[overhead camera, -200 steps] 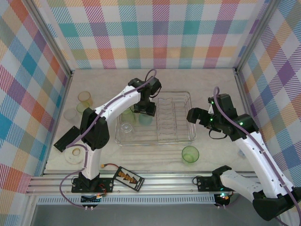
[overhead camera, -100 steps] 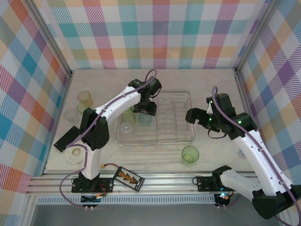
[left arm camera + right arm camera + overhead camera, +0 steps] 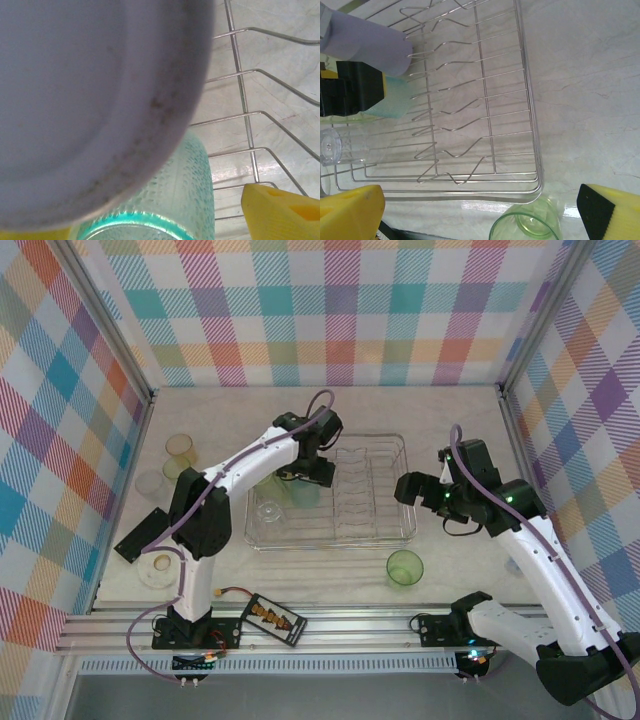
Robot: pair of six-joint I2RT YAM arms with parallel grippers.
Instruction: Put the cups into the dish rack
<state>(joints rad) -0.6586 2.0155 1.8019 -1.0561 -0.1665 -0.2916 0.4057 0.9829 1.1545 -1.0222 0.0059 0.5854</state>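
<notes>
We have released a lilac plastic cup (image 3: 367,42) upside down from our left gripper (image 3: 312,472), in the clear wire-divided dish rack (image 3: 385,525); our right gripper (image 3: 408,487) is gaping wide.

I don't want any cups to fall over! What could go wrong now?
The left gripper has let go of a lilac cup, upside down right beside a teal cup already in the dish rack. If the gripper knocks it while leaving, it could bump the teal cup or tip over on the wires.

The right gripper hangs open over a green cup just outside the rack. A sloppy grab might knock it over.
</notes>
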